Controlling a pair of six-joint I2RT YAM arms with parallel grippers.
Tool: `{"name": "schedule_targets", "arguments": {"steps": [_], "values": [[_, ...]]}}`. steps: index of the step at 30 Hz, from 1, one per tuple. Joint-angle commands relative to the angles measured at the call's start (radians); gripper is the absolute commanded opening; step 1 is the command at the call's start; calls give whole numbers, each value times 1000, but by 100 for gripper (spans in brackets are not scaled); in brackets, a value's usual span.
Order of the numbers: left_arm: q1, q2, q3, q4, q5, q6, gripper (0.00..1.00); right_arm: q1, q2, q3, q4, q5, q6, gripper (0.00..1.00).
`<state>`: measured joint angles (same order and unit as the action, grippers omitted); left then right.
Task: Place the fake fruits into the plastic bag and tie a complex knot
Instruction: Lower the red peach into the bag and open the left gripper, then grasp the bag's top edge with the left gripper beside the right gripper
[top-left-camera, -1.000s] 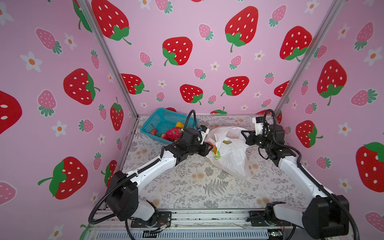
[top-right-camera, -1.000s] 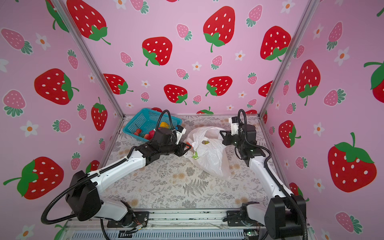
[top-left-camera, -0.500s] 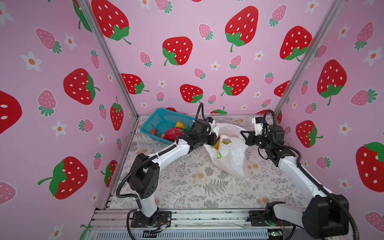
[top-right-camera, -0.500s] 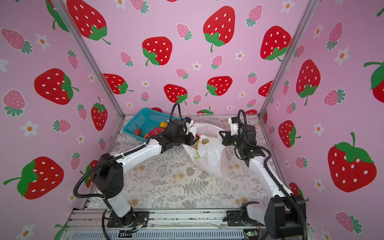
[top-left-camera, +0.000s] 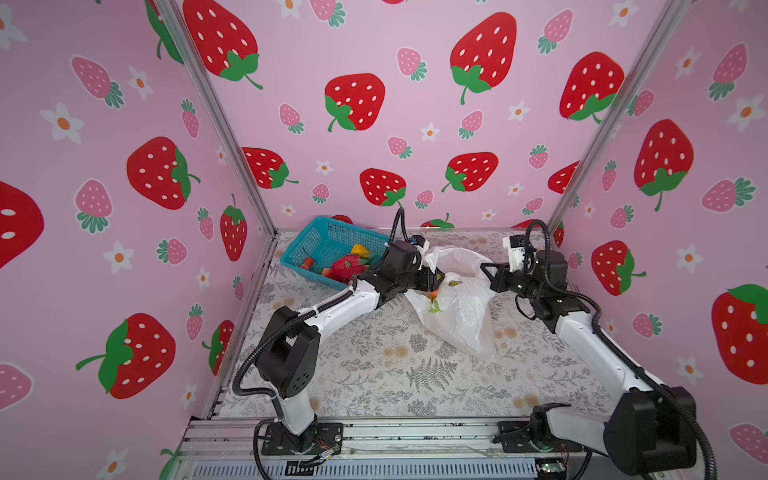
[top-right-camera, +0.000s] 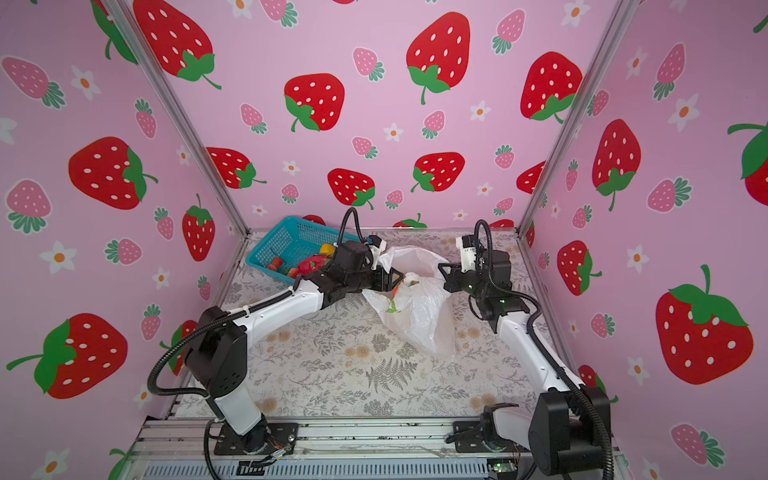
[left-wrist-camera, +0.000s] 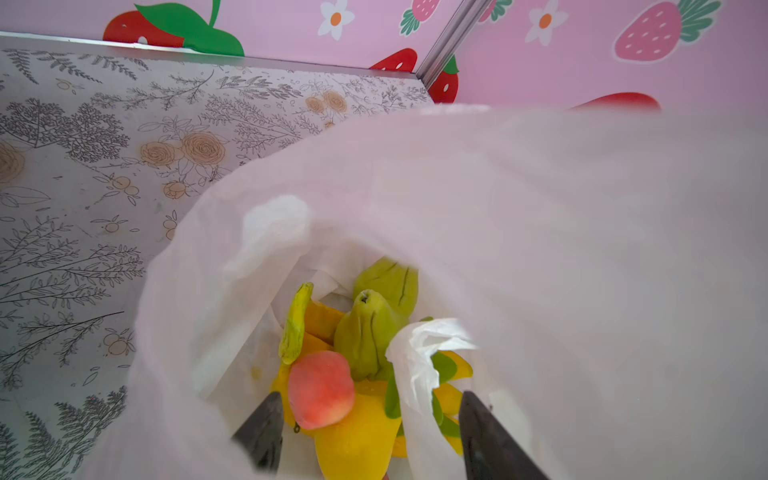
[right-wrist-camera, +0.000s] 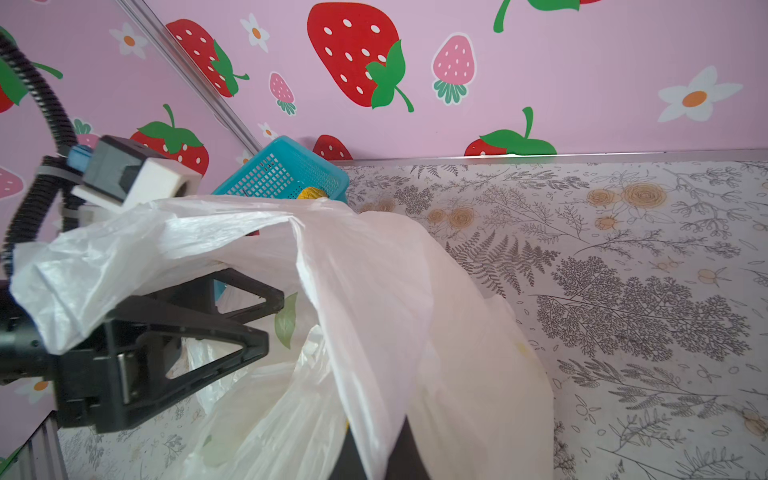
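Reaching into the mouth of the plastic bag (top-left-camera: 457, 307), the left gripper (left-wrist-camera: 365, 424) is standing with its two dark fingers (left-wrist-camera: 262, 432) spread apart, a peach-coloured fruit (left-wrist-camera: 321, 388) lying loose between them without being pinched. One bag is lying near the middle of the floral table (top-left-camera: 374, 374), its mouth turned toward the left gripper.

Inside the bag, the left wrist view is showing four fruits that can be counted: one banana bunch (left-wrist-camera: 353, 436) with its greenish stem (left-wrist-camera: 296, 324) sticking up, two green ridged fruits (left-wrist-camera: 365, 336) side by side, and the one peach-coloured fruit resting on the banana. A loose fold of white bag film (left-wrist-camera: 419, 365) is hanging over the bananas, just beside the other finger.

The right gripper (right-wrist-camera: 374, 457) is pinching the bag's rim on the side opposite the left gripper, its jaws closed on the film and lifting that edge; in its own wrist view the fingers are almost wholly covered by plastic.

One teal basket (top-left-camera: 328, 245) is sitting beside the bag, toward the back left corner of the table. At least four fruits are lying in it: one pink dragon fruit (top-left-camera: 347, 266), one yellow fruit (top-left-camera: 359, 250), and two small red ones (top-left-camera: 309, 264); more may be hidden behind the left arm.

Both handle loops of the bag are hanging untied.
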<state>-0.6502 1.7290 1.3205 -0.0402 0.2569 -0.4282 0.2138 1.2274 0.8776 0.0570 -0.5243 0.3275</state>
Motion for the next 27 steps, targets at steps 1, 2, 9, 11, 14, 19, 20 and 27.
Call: {"name": "schedule_targets", "arguments": {"steps": [1, 2, 9, 11, 14, 19, 20, 27], "values": [[11, -87, -72, 10, 37, 34, 69, -5, 6, 1, -1, 1, -14, 0], [13, -117, -100, 4, 42, 44, 69, -5, 9, 3, -2, 1, -15, 0], [39, -344, -302, -61, -72, 50, 68, -5, 19, 1, 1, 3, -14, 0], [60, -388, -351, -79, -147, -5, 69, -5, 22, 0, 7, 3, -12, 0], [93, -383, -379, -76, -143, -77, 74, -4, 24, 0, 12, 1, -8, 0], [97, -261, -302, -82, -35, -102, 76, -5, 16, 4, 6, 3, -7, 0], [96, -242, -291, -67, -15, -109, 74, -5, 14, 3, 6, 4, -7, 0], [90, -144, -198, -34, 59, -113, 33, -5, 18, 12, 40, -23, 33, 0]]}}
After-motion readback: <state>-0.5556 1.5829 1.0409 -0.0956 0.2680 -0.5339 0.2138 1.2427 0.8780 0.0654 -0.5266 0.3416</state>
